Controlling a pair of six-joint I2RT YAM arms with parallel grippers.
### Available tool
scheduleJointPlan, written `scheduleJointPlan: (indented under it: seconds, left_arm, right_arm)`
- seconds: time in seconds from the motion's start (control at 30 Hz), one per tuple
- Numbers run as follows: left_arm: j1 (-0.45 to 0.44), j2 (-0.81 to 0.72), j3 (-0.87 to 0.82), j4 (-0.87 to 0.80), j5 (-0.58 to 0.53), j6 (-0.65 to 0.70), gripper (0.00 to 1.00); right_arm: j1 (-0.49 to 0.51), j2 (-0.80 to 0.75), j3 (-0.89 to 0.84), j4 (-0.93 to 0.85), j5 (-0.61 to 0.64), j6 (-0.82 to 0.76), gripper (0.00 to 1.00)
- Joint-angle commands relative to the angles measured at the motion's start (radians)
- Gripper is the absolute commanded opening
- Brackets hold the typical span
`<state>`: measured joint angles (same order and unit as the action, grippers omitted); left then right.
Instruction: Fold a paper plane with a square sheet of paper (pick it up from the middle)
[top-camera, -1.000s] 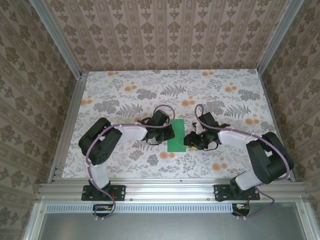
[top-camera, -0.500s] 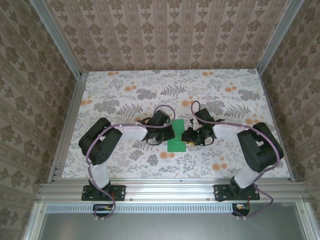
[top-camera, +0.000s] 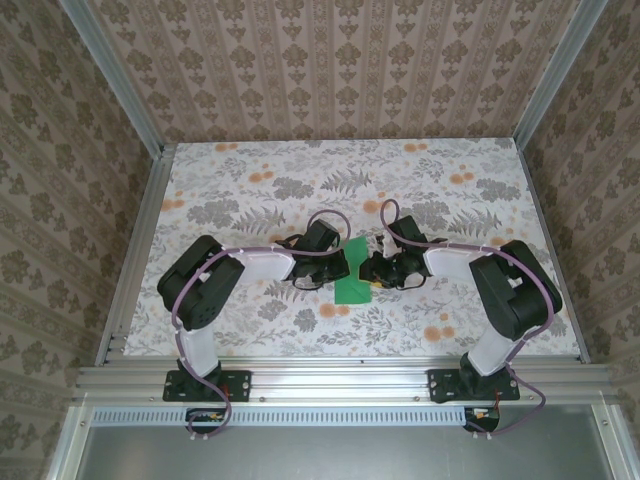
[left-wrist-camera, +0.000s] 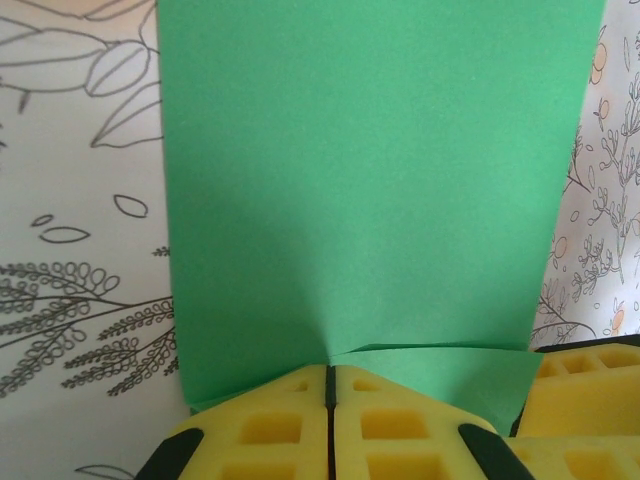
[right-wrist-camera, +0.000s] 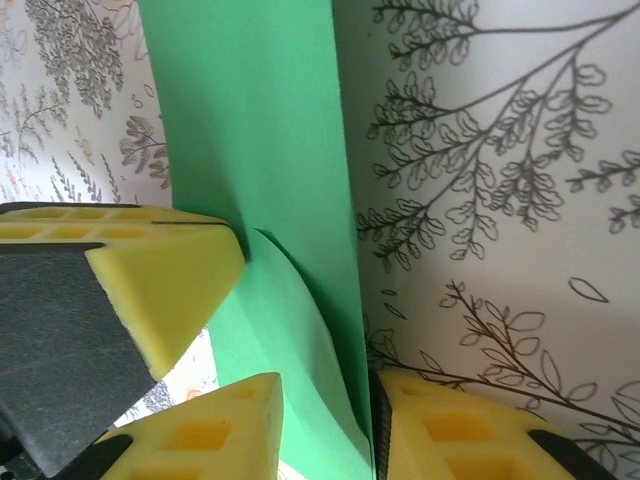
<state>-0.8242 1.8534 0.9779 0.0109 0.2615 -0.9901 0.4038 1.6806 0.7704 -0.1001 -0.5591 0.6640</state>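
Note:
The square sheet of paper (top-camera: 352, 275) is bright green and lies mid-table, folded into a long rectangle rather than a paper plane. My left gripper (top-camera: 337, 266) sits at its left edge. In the left wrist view that gripper (left-wrist-camera: 330, 375) is shut, its yellow pads (left-wrist-camera: 270, 425) pinching the paper's (left-wrist-camera: 370, 180) near edge, where a flap lifts. My right gripper (top-camera: 376, 270) is at the paper's right edge. Its fingers (right-wrist-camera: 225, 430) stand apart around a curled flap of the paper (right-wrist-camera: 290, 330), with the right pad against the paper and a gap on the left.
The floral tabletop (top-camera: 250, 190) extends around the paper, bounded by aluminium rails (top-camera: 135, 250) and patterned walls. The left gripper's yellow pads (right-wrist-camera: 160, 275) sit close beside my right gripper's fingers. The right gripper's pad (left-wrist-camera: 585, 385) shows at the left wrist view's lower right.
My right gripper has slid left onto the paper's right edge and its jaws have narrowed around it. The paper's right side has lifted slightly. The left gripper stays still.

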Motion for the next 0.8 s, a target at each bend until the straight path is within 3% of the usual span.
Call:
scheduleJointPlan:
  seconds: [0.0,0.23,0.37,0.47,0.6,0.77]
  left_arm:
    - [-0.006,0.004,0.027,-0.035,-0.017,0.021,0.08]
    - [0.0,-0.064,0.016,-0.015,-0.018,0.005,0.12]
    - [0.0,-0.168,0.002,-0.032,-0.072,0.017,0.24]
    - [0.0,-0.277,-0.024,-0.084,-0.171,0.029,0.35]
    - [0.008,-0.411,-0.071,-0.182,-0.305,0.045,0.43]
    - [0.041,-0.531,-0.146,-0.254,-0.399,0.022,0.44]
  right_arm:
    - [0.001,-0.008,-0.013,0.034,-0.043,0.017,0.27]
    - [-0.011,-0.079,-0.026,0.004,-0.048,0.002,0.08]
    - [-0.018,-0.193,0.017,-0.174,0.047,-0.08,0.05]
    - [-0.018,-0.313,0.086,-0.368,0.198,-0.167,0.03]
    - [0.001,-0.425,0.214,-0.648,0.521,-0.265,0.02]
    - [0.103,-0.393,0.395,-0.952,0.978,-0.298,0.03]
